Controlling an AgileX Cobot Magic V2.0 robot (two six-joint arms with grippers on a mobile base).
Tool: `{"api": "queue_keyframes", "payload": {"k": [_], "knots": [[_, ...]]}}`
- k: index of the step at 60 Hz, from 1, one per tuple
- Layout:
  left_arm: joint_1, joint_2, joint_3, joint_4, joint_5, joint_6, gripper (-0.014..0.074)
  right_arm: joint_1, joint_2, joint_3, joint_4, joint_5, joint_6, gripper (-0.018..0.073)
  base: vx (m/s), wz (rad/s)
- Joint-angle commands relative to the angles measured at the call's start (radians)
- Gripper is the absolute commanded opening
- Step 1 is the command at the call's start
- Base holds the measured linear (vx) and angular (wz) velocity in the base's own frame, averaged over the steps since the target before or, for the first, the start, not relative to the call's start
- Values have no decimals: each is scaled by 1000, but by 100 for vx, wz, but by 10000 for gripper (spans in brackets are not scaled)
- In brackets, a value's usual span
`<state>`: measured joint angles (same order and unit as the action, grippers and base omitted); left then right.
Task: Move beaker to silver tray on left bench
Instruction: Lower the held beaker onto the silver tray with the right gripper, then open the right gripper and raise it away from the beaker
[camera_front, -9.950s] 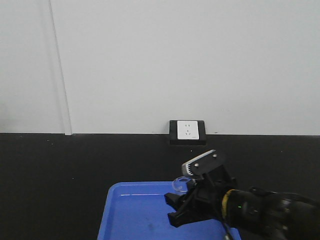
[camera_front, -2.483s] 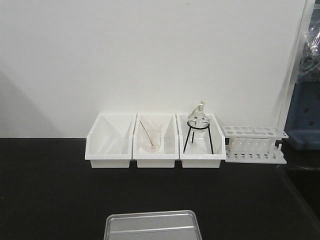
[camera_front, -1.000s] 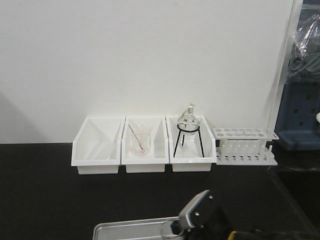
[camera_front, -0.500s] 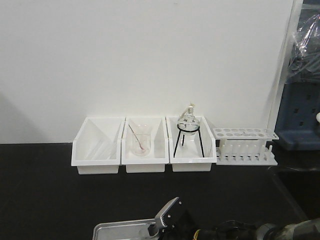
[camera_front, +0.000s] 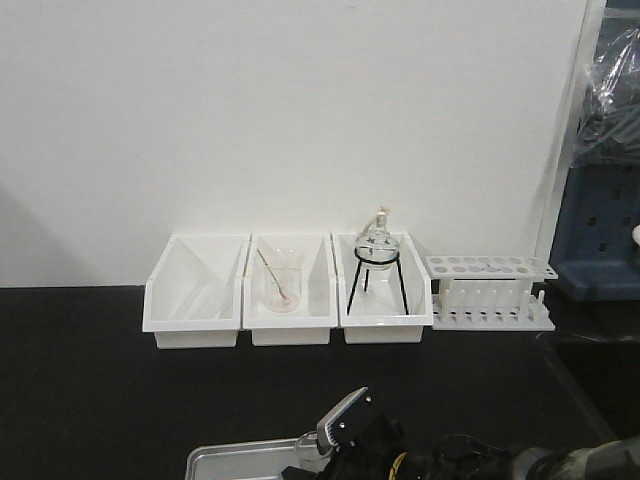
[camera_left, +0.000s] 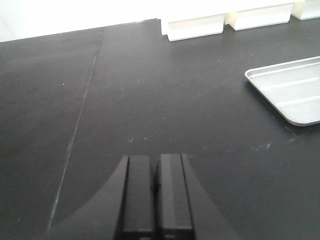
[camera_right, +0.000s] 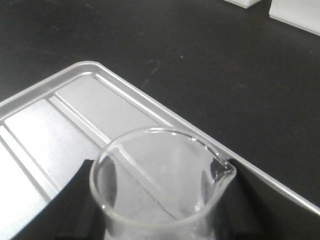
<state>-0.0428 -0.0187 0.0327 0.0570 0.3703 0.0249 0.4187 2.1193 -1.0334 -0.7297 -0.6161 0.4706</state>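
In the right wrist view my right gripper (camera_right: 161, 205) is shut on the beaker (camera_right: 160, 165), a small clear glass with a thin rim and a spout. A black finger (camera_right: 70, 200) presses on each side of it. The beaker is at the back-right part of the silver tray (camera_right: 65, 115). In the front view the right gripper (camera_front: 335, 452) sits at the bottom edge over the silver tray (camera_front: 235, 462), on the black-topped bench (camera_front: 100, 400). My left gripper (camera_left: 156, 190) is shut and empty over bare bench top, with the silver tray (camera_left: 292, 90) to its right.
Three white bins (camera_front: 195, 295) stand along the back wall. One holds a larger beaker with a rod (camera_front: 282, 285), another a round flask on a black tripod (camera_front: 377, 260). A white test-tube rack (camera_front: 490, 290) stands to their right. A blue unit (camera_front: 600, 240) is at the far right.
The view swung from the blue tray to this bench. My right gripper came up into view with the beaker, dropped lower and left over the silver tray, then shifted slightly.
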Motion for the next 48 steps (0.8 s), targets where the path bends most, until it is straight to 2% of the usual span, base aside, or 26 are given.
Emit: {"api": "queue_keyframes", "payload": {"k": [1, 7, 20, 28, 37, 48], "knots": [[-7, -8, 20, -3, -75, -2, 1, -7, -56, -27, 25, -51, 5, 132, 0, 0], [-7, -8, 20, -3, -75, -2, 1, -7, -56, -27, 23, -45, 28, 200, 0, 0], [-7, -8, 20, -3, -75, -2, 1, -2, -56, -27, 23, -45, 35, 433, 0, 0], [-7, -8, 20, -3, -75, -2, 1, -2, -56, -27, 24, -45, 35, 546, 0, 0], [-7, -8, 20, -3, -75, -2, 1, -2, -68, -27, 27, -45, 36, 610, 0, 0], [-7, -8, 20, -3, -75, -2, 1, -3, -145, -27, 27, -43, 36, 606, 0, 0]]}}
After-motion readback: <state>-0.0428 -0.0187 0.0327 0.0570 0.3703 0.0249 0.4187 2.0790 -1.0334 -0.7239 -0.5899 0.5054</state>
